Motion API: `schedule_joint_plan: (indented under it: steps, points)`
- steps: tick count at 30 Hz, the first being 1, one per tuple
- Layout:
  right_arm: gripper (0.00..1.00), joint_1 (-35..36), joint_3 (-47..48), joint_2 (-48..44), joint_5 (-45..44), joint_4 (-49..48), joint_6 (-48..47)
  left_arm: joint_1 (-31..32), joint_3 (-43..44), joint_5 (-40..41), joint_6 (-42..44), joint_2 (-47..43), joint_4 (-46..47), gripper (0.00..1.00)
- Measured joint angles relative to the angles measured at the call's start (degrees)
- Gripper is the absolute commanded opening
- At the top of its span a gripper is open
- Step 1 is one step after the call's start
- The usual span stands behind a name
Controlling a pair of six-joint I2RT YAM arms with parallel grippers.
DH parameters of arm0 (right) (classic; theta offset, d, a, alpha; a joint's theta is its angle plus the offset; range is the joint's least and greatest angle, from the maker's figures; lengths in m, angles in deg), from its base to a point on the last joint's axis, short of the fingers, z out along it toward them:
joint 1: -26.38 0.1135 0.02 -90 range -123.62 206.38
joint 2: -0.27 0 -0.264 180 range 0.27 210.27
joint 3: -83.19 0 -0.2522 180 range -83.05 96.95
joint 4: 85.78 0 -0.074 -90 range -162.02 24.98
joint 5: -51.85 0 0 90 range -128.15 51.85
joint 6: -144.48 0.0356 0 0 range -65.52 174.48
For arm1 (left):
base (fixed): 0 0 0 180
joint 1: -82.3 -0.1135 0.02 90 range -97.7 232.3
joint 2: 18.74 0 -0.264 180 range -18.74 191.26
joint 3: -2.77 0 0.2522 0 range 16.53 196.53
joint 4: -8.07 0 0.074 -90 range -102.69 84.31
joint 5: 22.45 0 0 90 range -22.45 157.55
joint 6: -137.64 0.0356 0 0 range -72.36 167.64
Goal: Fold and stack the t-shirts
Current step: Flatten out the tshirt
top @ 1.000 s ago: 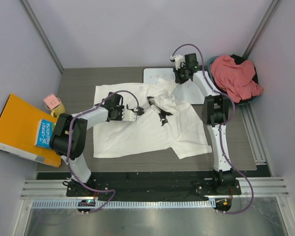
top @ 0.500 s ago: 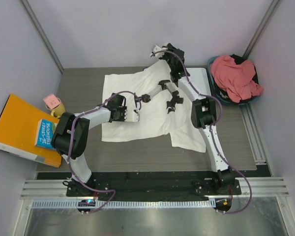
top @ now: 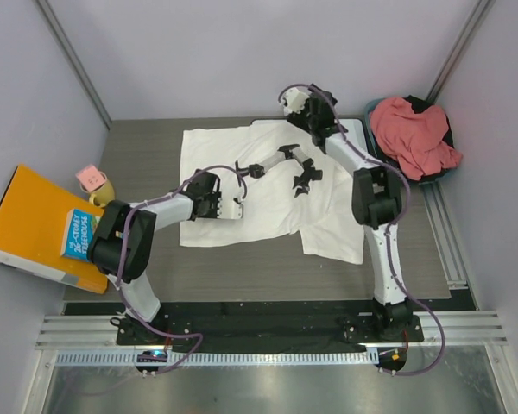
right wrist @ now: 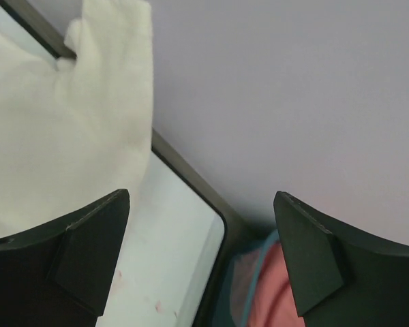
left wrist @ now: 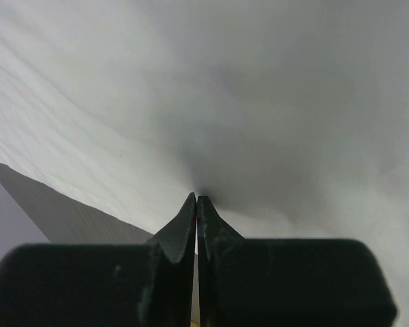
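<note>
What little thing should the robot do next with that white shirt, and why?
Probably bring the right gripper down onto the far right edge of the white t-shirt and pinch it. Its jaws stand open and empty above the whiteboard, while the left gripper is shut on the cloth. The shirt lies spread but unfolded, so a fold likely needs a second hold.

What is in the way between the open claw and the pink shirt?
Nothing visible blocks it. The open right gripper hangs near the far wall, and the pink t-shirt lies heaped in a basket beside it. Only the basket's rim lies between them, so the gripper would probably reach over that.
</note>
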Motion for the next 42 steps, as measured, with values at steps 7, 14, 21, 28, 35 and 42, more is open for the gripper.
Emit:
schedule_joint_plan:
  steps: [7,14,21,28,35,42]
  points:
    - [0.89,-5.9,-24.8,-32.5,7.2,17.4,-0.1,-0.6,-3.9,0.0,0.4,-7.6,-0.2,0.38]
    - [0.88,-5.4,-42.4,-52.2,17.6,37.5,-12.1,-2.7,-13.2,-2.3,5.4,-19.2,-1.8,0.73]
    - [0.86,-4.9,-55.1,-54.2,23.3,58.6,-22.2,-3.1,-20.9,-5.5,11.5,-25.8,-6.8,0.78]
    - [0.86,-4.7,-63.5,-62.4,23.9,69.2,-28.8,-3.1,-21.3,-6.7,13.8,-27.2,-9.2,0.78]
    - [0.87,-4.5,-71.1,-70.2,23.2,72.5,-33.7,-3.5,-21.5,-7.4,15.5,-27.6,-10.4,0.78]
    - [0.85,-3.8,-77.4,-70.5,22.6,69.4,-34.3,-5.3,-21.7,-7.7,17.3,-27.4,-11.5,0.77]
